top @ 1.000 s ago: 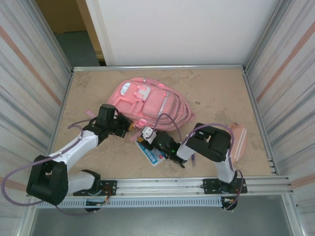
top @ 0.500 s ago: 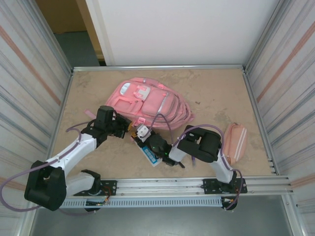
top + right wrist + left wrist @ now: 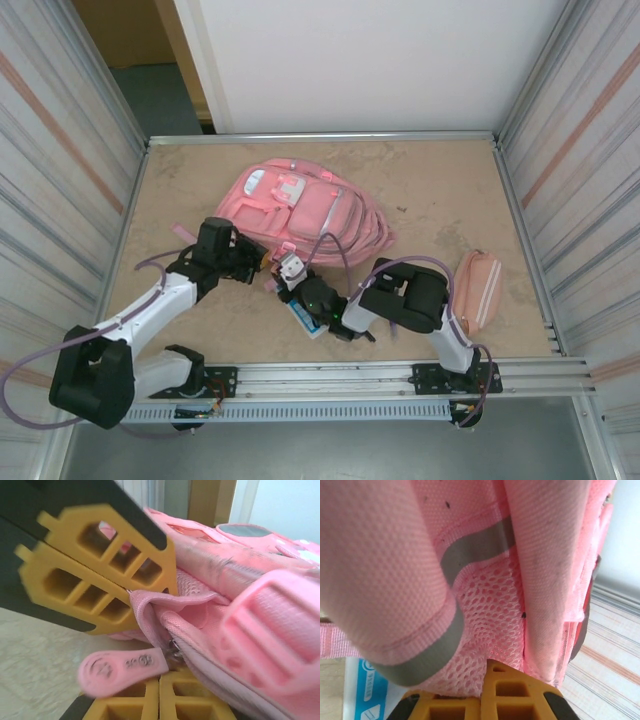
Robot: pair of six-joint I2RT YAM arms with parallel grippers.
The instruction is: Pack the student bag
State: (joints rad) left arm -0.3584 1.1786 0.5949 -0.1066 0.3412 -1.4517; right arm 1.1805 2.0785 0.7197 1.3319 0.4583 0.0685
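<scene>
The right hand (image 3: 159, 696) has advanced and closed at the zipper pull (image 3: 122, 672); whether it pinches the pull is unclear. The left hand (image 3: 258, 262) clamps the student bag (image 3: 305, 205), which lies mid-table (image 3: 430, 190), so unzipping can likely begin.

You are reaching both arms low and inward, wrists almost meeting. Your left gripper (image 3: 258, 262) is pinching the fabric of the student bag (image 3: 305, 205) between closed jaws. Your right gripper (image 3: 279, 270) is sitting fully closed just beside it, fingers (image 3: 127, 706) pressing together.
</scene>
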